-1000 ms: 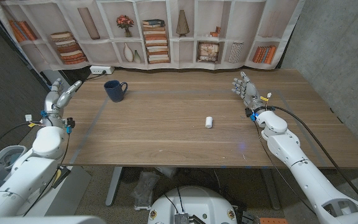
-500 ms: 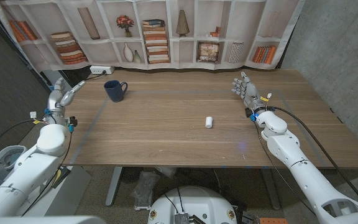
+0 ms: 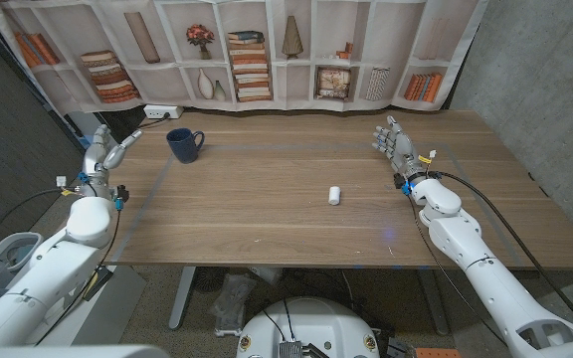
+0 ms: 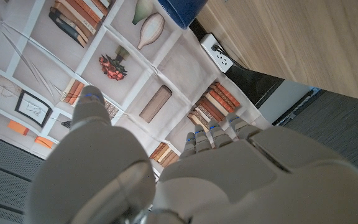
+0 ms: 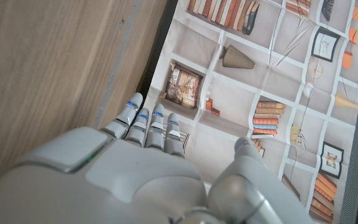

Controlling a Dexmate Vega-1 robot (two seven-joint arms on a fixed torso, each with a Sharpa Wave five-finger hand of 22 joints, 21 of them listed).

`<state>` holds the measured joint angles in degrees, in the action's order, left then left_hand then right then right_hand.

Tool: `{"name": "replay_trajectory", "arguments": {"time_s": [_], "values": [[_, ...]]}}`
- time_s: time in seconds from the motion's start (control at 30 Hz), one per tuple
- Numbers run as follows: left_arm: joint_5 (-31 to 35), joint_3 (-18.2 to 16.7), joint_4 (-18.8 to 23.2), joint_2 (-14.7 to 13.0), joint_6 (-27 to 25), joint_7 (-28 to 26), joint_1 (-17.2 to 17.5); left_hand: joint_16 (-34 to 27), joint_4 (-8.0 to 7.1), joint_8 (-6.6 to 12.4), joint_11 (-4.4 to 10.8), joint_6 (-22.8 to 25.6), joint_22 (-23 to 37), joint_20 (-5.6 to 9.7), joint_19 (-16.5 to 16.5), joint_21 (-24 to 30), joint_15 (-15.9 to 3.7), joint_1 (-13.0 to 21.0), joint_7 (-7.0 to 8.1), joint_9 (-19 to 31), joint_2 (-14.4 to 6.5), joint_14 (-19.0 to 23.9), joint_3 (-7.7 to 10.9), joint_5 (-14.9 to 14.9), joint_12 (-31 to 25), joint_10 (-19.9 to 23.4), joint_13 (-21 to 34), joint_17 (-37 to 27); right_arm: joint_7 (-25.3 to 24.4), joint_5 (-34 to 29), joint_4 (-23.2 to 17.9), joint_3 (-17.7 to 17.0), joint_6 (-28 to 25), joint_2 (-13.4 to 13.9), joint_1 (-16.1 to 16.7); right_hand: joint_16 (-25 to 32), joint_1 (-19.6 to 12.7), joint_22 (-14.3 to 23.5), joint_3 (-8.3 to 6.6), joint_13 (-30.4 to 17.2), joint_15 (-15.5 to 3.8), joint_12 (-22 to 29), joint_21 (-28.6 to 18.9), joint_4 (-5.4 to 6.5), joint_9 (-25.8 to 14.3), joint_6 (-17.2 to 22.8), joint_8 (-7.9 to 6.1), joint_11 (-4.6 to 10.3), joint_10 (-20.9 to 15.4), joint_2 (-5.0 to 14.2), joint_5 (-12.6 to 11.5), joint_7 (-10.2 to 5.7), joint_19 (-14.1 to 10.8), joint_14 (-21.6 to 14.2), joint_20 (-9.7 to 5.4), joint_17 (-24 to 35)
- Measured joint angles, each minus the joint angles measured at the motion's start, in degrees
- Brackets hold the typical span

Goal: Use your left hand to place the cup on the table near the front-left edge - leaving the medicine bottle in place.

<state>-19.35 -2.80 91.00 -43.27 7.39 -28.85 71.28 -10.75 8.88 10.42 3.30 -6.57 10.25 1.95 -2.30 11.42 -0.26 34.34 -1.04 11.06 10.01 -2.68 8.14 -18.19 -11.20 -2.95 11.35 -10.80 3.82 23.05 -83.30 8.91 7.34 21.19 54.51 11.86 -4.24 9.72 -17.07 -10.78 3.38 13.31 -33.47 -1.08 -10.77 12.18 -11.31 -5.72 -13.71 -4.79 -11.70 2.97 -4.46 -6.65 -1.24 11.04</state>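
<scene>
The cup (image 3: pixel 182 144) is dark blue, upright, handle apparently toward the right; the left hand (image 3: pixel 110 152) beside it is spread, empty.

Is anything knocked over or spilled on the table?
Nothing is spilled. The little white medicine bottle seems to stand upright in the middle of the table, though it is too small to be sure. The blue cup stands upright at the far left, near the left robot hand, which is not touching it.
</scene>
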Motion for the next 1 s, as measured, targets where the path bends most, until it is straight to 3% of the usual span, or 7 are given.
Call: {"name": "replay_trajectory", "arguments": {"time_s": [0.5, 1.0], "values": [[2.04, 2.32, 0.64, -0.69, -3.26, -2.37, -1.49, 0.00, -0.23, 0.45, 0.00, -0.20, 0.16, 0.00, 0.01, 0.00, 0.00, 0.03, 0.21, 0.00, -0.03, 0.00, -0.69, 0.00, 0.00, 0.01, -0.01, 0.00, 0.12, 0.45, -0.91, -0.51, -0.19, 0.77, 0.69, 0.00, 0.00, 0.00, 0.00, 0.00, 0.00, 0.00, 0.42, 0.00, 0.00, 0.12, 0.00, 0.00, 0.00, 0.00, 0.00, -0.12, 0.00, 0.00, 0.00, 0.00], [2.25, 5.16, -1.27, -0.88, -4.48, -2.26, -4.29, 0.00, -0.30, 0.44, 0.00, -0.19, 0.29, 0.00, 0.01, 0.00, 0.00, 0.60, 0.21, -0.01, -0.60, 0.00, -1.12, -0.25, -0.28, 0.01, -0.01, 0.01, -0.05, 0.87, -1.37, -0.92, -0.30, 1.22, 1.21, 0.00, 0.00, 0.00, 0.16, 0.00, 0.00, 0.00, 0.86, -0.16, 0.00, 0.11, 0.00, 0.00, 0.00, 0.00, 0.00, -0.11, 0.00, 0.00, 0.00, 0.00]]}}
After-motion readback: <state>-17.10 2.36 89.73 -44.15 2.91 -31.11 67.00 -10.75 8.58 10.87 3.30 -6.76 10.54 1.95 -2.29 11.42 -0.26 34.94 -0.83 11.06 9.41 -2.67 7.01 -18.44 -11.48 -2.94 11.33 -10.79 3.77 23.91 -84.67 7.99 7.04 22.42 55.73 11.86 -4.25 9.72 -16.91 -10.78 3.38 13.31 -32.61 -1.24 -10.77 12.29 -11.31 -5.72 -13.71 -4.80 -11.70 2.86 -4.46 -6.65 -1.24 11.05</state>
